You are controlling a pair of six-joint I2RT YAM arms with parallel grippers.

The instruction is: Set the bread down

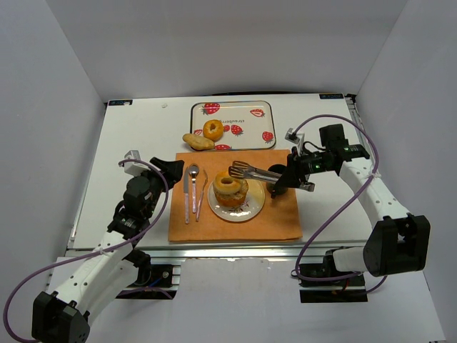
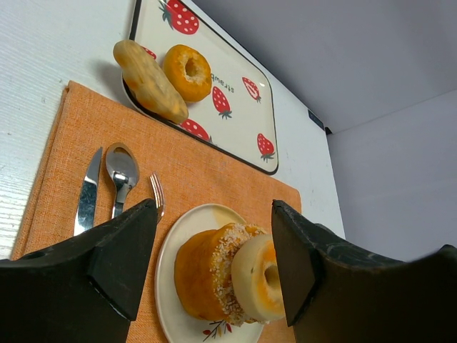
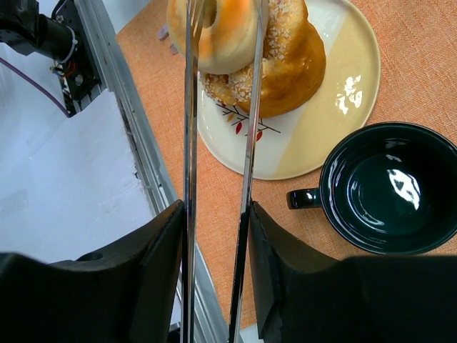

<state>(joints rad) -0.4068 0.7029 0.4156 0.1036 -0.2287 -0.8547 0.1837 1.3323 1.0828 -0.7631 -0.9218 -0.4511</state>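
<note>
The right gripper (image 3: 216, 214) is pinching the handles of long metal tongs (image 3: 189, 107). The tong arms are running up the frame and straddling the pale bread ring (image 3: 221, 32). That ring is resting on a sesame-crusted bagel (image 3: 296, 64) on the cream round plate (image 3: 343, 107), top centre. A black mug (image 3: 389, 186) is crowding the lower right, so backing straight down the frame looks freest. The left gripper (image 2: 213, 239) is standing spread and empty, farther off.

Bright, even overhead light casts soft shadows. Glare spots the glossy dark green ceramic cup (image 3: 389, 187) and streaks the shiny steel tongs (image 3: 190, 143). Wrist-view foregrounds look soft.
</note>
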